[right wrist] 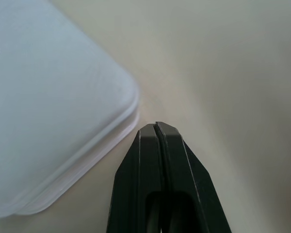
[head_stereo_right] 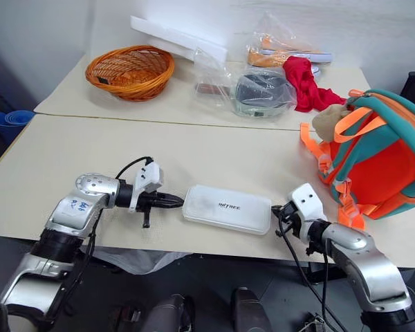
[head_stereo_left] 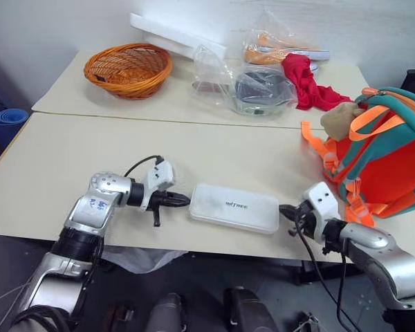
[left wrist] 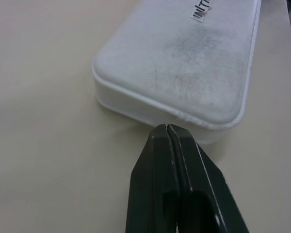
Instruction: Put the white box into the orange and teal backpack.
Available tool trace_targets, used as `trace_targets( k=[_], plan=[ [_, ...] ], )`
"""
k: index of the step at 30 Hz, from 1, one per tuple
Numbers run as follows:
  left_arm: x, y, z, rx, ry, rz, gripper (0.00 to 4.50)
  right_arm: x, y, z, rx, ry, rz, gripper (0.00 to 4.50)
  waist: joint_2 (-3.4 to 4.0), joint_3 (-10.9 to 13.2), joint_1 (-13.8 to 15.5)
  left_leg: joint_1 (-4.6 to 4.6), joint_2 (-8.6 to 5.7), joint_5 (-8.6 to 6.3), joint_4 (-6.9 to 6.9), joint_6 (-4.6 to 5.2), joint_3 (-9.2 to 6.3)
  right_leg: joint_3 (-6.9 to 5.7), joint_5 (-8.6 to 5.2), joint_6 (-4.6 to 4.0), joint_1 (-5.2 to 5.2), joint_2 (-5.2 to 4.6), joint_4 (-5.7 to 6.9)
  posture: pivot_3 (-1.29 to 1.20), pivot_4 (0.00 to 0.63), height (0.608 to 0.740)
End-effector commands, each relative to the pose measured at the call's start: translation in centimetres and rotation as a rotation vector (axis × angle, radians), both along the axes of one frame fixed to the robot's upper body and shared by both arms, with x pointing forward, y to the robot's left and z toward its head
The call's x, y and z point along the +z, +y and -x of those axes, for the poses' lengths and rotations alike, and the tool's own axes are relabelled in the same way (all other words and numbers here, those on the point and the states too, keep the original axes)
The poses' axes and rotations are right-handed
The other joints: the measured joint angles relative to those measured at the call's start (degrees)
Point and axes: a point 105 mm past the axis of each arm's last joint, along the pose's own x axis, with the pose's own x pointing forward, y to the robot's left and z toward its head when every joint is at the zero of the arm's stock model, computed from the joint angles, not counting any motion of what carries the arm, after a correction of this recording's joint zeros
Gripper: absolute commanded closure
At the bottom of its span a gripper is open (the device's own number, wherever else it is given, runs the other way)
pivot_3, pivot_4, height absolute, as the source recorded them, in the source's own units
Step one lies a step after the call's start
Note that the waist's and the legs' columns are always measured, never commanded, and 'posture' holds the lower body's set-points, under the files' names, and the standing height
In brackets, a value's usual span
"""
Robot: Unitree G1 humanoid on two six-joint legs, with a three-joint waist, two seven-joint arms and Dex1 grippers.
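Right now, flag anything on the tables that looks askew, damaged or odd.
Nothing is spilled or broken. The white box lies flat, slightly skewed to the table edge, its lid grubby with grey smudges. The orange and teal backpack leans upright at the right. A red cloth lies crumpled on the far table.

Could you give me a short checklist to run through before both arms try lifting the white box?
1. Left pincer at the white box's near end: ok, tip at the edge.
2. Right pincer at the other end: ok, tip beside the corner.
3. Both pincers shut, gripping nothing: ok.
4. Box flat on the table: ok.
5. Orange and teal backpack opening accessible: cannot tell.
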Motion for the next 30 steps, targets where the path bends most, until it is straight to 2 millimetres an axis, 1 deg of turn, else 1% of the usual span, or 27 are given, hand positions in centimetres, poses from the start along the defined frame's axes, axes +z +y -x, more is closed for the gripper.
trace_targets(
  k=[1,2,3,5,7,8,10,12,14,16,17,20,22,25,27,30],
  plan=[
    [0.5,0.5,-0.2,0.051,0.036,0.009,4.47,0.6,-0.2,0.0,0.002,-0.029,0.01,4.5,0.0,0.0,0.01,0.0,0.0,0.0,-0.01,0.0,0.0,0.0,0.0,0.0,0.0,0.0,0.0,0.0,0.15,0.74],
    [0.4,1.1,-0.5,0.102,0.084,0.018,4.47,0.5,-0.2,0.1,0.005,-0.026,0.015,4.5,0.0,0.0,0.02,-0.01,0.0,0.0,-0.01,0.0,0.0,0.0,0.0,0.0,0.0,0.0,-0.01,0.0,0.15,0.74],
    [0.3,1.5,-0.8,0.145,0.13,0.029,4.11,0.4,-0.3,0.2,0.006,-0.024,0.017,4.5,0.0,0.0,0.01,-0.01,0.0,0.0,-0.02,0.0,-0.01,-0.01,0.0,0.0,0.0,0.01,-0.02,0.0,0.15,0.74],
    [0.2,2.3,-1.2,0.234,0.243,0.067,3.63,0.3,-0.5,0.5,0.005,-0.02,0.023,4.5,0.0,0.0,0.01,-0.03,0.0,0.0,-0.01,0.01,-0.01,-0.01,0.0,0.0,-0.01,0.03,-0.01,0.0,0.15,0.74],
    [0.4,2.8,-0.8,0.266,0.401,0.133,3.12,0.1,-0.7,0.6,0.007,-0.019,0.033,4.5,0.0,0.0,-0.01,-0.03,0.0,0.01,0.02,0.02,-0.02,-0.02,0.0,0.0,-0.01,0.05,0.0,0.0,0.15,0.74],
    [0.5,2.8,-0.5,0.276,0.473,0.17,2.74,0.1,-0.7,0.7,0.008,-0.018,0.035,4.5,0.0,0.0,-0.03,-0.02,-0.01,0.01,0.04,0.02,-0.02,-0.02,0.0,0.0,0.0,0.06,0.02,0.0,0.15,0.74],
    [0.6,2.9,-0.4,0.307,0.584,0.219,2.17,-0.1,-0.6,0.8,0.018,-0.014,0.039,4.5,0.0,0.0,-0.21,0.0,-0.01,0.01,0.05,0.02,-0.01,-0.02,-0.01,0.01,-0.01,0.07,0.04,0.0,0.15,0.74],
    [0.3,2.8,-0.3,0.323,0.65,0.23,1.62,-0.4,-0.4,1.0,0.031,-0.01,0.043,4.5,0.0,0.0,-0.2,0.0,0.0,0.01,0.04,0.02,-0.01,-0.02,-0.01,0.01,-0.01,0.1,0.06,0.0,0.15,0.74],
    [-0.2,2.1,0.0,0.32,0.724,0.236,1.0,-0.6,-0.3,1.1,0.035,-0.008,0.044,4.5,0.0,0.0,-0.1,0.01,0.0,0.01,0.04,0.01,-0.01,-0.01,-0.01,0.01,-0.01,0.09,0.07,0.0,0.15,0.74],
    [-0.8,1.5,0.1,0.323,0.758,0.221,0.41,-0.8,-0.2,1.1,0.036,-0.007,0.042,4.5,0.0,0.0,-0.04,0.02,-0.01,0.01,0.06,0.01,-0.01,-0.01,-0.01,0.01,0.01,0.08,0.07,0.0,0.15,0.74],
    [-1.2,0.9,-0.2,0.338,0.773,0.222,0.12,-1.1,-0.1,1.1,0.038,-0.006,0.04,4.5,0.0,0.0,0.05,0.03,-0.03,0.01,0.07,0.01,-0.01,0.0,-0.01,0.01,0.03,0.06,0.07,0.0,0.15,0.74],
    [-1.8,-2.5,-1.0,0.324,0.847,0.28,0.12,-1.8,1.1,0.8,0.052,-0.001,0.017,4.5,0.01,-0.06,0.94,0.09,-0.07,0.01,0.17,0.02,-0.12,-0.11,-0.01,0.01,0.21,-0.01,0.03,0.0,0.15,0.74],
    [-2.1,-3.9,-1.2,0.31,0.865,0.282,0.12,-2.0,1.6,0.7,0.062,-0.002,0.012,4.5,-0.05,-0.1,1.42,0.09,-0.1,-0.02,0.31,0.07,-0.14,-0.11,0.0,0.03,0.29,-0.03,0.04,0.0,0.15,0.74],
    [-2.1,-5.9,-0.9,0.263,0.899,0.288,0.12,-2.0,1.8,0.5,0.064,-0.008,0.009,4.5,-0.1,-0.15,1.42,0.09,-0.1,-0.07,0.36,0.09,-0.12,-0.08,0.01,0.05,0.3,-0.04,0.03,0.0,0.15,0.74],
    [-1.9,-6.6,-0.8,0.242,0.912,0.298,0.12,-2.0,1.7,0.4,0.056,-0.011,0.009,4.5,-0.12,-0.17,1.47,0.09,-0.08,-0.08,0.36,0.07,-0.13,-0.09,0.01,0.05,0.3,-0.04,0.04,0.0,0.15,0.74],
    [-1.1,-6.8,-1.0,0.233,0.91,0.327,0.7,-2.0,1.3,0.4,0.038,-0.016,0.014,4.5,-0.13,-0.18,1.35,0.09,-0.08,-0.08,0.36,0.07,-0.13,-0.09,0.01,0.05,0.3,-0.04,0.04,0.0,0.15,0.74]
  ],
)
